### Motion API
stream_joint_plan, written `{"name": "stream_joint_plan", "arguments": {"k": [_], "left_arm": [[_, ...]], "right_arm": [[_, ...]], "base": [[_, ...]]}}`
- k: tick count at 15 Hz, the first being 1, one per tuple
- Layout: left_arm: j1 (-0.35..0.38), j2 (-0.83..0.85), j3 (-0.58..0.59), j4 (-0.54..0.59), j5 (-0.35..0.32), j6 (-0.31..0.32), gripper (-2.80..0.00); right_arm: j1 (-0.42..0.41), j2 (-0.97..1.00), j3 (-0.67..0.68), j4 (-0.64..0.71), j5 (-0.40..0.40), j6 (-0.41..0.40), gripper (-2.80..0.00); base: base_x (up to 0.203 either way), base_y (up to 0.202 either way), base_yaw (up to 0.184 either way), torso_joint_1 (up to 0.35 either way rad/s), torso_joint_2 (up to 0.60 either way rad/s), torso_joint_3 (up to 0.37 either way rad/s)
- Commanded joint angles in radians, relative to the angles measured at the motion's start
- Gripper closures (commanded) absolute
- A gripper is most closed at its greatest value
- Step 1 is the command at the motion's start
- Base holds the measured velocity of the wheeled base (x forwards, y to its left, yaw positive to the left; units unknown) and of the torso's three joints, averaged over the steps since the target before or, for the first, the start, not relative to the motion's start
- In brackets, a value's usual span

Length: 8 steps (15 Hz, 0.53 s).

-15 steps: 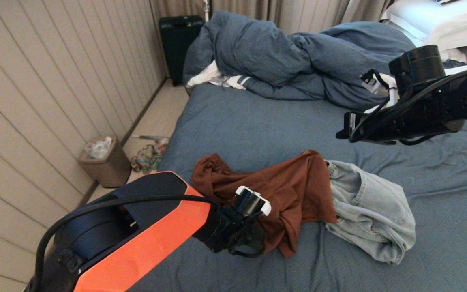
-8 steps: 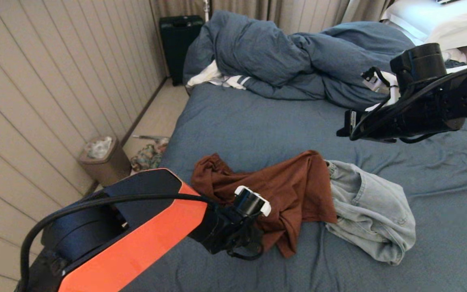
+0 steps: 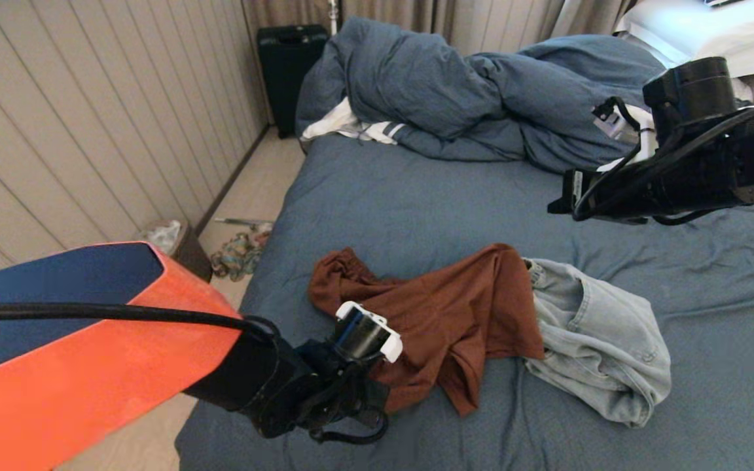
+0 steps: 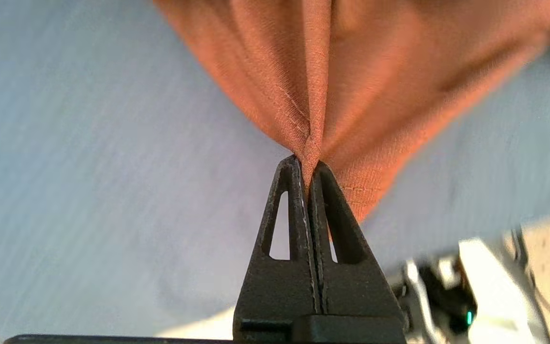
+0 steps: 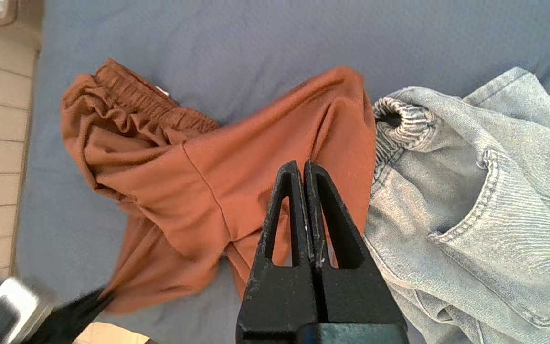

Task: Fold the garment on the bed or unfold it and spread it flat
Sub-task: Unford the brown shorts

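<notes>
At the near left edge of the bed [image 3: 416,196], the left gripper [image 4: 309,165] is closed tight on a corner of the rust-brown shorts [image 3: 442,314], a thin pinch of hem being clamped between its jaws. The corner is seen drawn toward the near left, with the fabric pulled into a taut fold leading to the tips. The rest of the shorts is left crumpled on the slate-blue sheet, the elastic waistband [image 5: 132,93] bunched at the far left of the heap. Just to the right, touching the shorts, a pair of light denim shorts [image 3: 599,340] is lying rumpled and untouched. Farther off and to the right, the right gripper [image 5: 306,167] is held above the sheet, its jaws pressed together on nothing. Beyond, a bunched duvet [image 3: 455,91] and white pillows [image 3: 698,33] are piled. Spreading is judged barely begun: one corner is gripped, and flattening or folding remains to be done.
</notes>
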Motion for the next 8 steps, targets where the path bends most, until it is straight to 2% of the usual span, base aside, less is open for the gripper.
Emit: {"name": "stream_joint_plan", "arguments": {"k": [1,4,8], "left_arm": [[-0.026,-0.139,0.144,-0.001,0.013,-0.026,0.00],[-0.059,-0.273,0.301,0.003,0.069,-0.073,0.00],[-0.104,-0.484,0.461,0.063,0.093,-0.106,0.00]], "right_arm": [[-0.001,-0.009,-0.002,0.001,0.002,0.001,0.00],[0.000,-0.013,-0.003,0.002,0.002,0.001,0.00],[0.000,-0.021,-0.002,0.003,0.002,0.003,0.00]], "base": [[0.000,0.000,0.000,0.000,0.00,0.000],[0.000,0.000,0.000,0.000,0.00,0.000],[0.000,0.000,0.000,0.000,0.00,0.000]]}}
